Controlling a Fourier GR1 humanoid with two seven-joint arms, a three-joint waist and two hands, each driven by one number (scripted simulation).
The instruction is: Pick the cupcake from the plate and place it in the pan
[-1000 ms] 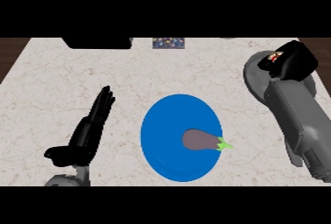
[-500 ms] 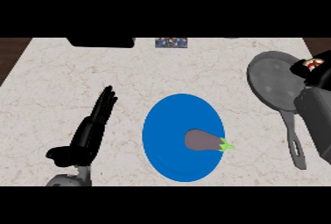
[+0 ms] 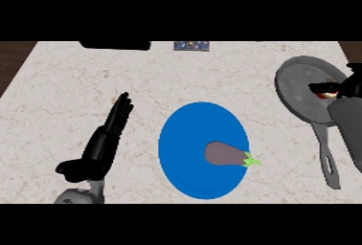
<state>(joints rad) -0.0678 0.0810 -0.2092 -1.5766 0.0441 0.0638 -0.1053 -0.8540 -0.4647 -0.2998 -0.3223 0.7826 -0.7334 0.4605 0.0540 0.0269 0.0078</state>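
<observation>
Holding the cupcake (image 3: pixel 326 92) over the pan (image 3: pixel 302 88), right hand (image 3: pixel 346 85) curled round it.
Light, soft, crushable (judging): grip its base; left hand (image 3: pixel 106 139) rests flat, fingers straight.

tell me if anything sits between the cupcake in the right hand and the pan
Nothing visible does. The right hand is curled round the cupcake directly over the pan, with no other object between them. The eggplant lies on the blue plate, well off that path.
</observation>
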